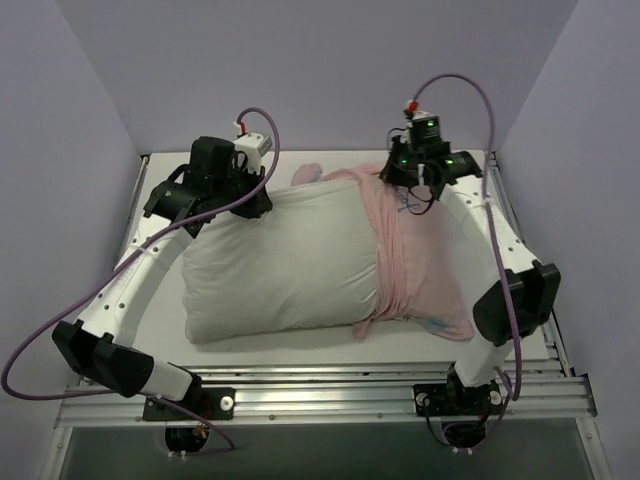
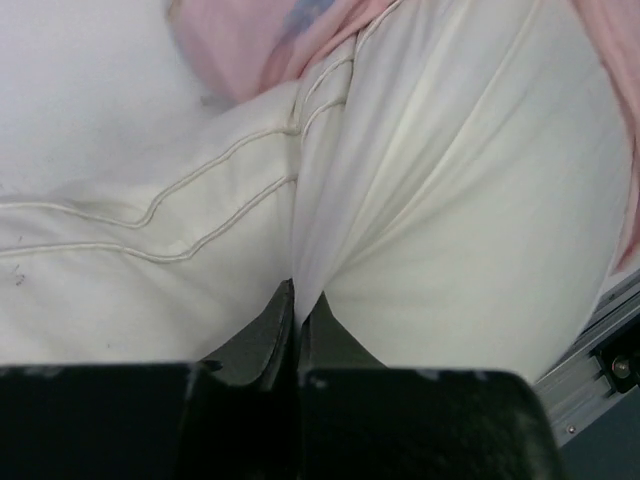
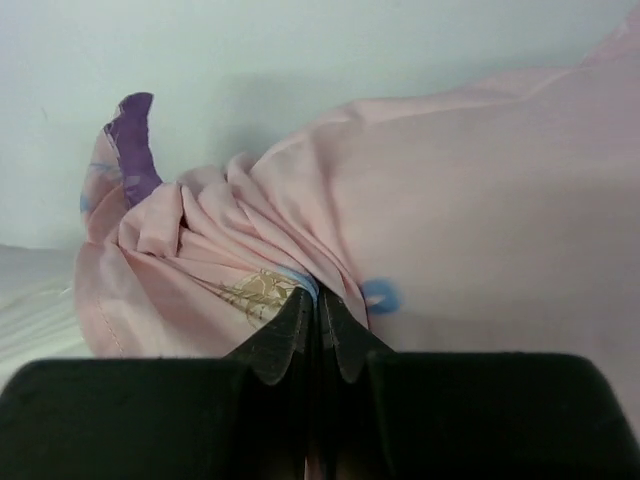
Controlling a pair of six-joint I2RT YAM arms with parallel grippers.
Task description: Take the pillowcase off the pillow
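The plump white pillow lies across the table, most of it bare. The pale pink pillowcase still covers its right end, bunched in folds. My left gripper is at the pillow's far left corner, shut on a pinch of the white pillow fabric. My right gripper is at the far right, shut on a gather of pink pillowcase fabric. A purple flap of the pillowcase sticks up at the left of the right wrist view.
Grey walls close in the table on the left, back and right. A metal rail frame runs along the near edge by the arm bases. A strip of white tabletop shows in front of the pillow.
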